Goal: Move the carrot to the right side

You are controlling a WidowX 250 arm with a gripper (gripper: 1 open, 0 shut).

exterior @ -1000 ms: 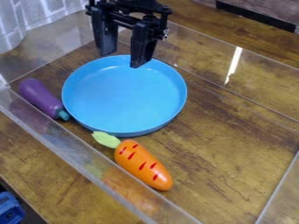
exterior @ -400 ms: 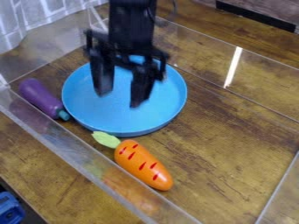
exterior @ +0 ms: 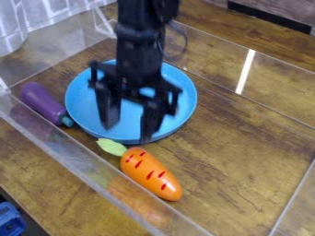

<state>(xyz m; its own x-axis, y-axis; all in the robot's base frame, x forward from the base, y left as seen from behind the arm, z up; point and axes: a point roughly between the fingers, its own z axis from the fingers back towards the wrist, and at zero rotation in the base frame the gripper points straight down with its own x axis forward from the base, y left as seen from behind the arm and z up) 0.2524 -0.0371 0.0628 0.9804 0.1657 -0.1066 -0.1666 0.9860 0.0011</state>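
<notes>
Black pincer [exterior: 131,115] pointing straight down, two fingers spread apart, nothing between them.

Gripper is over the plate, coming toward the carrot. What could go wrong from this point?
1. The gripper, jaws open, hangs over the blue plate, short of the carrot; closing here would likely miss it.
2. The carrot lies diagonally and looks glossy and tapered, so it might slip or roll out of a grasp.
3. The purple eggplant and the clear bin wall sit close by; a low approach could knock them.
</notes>
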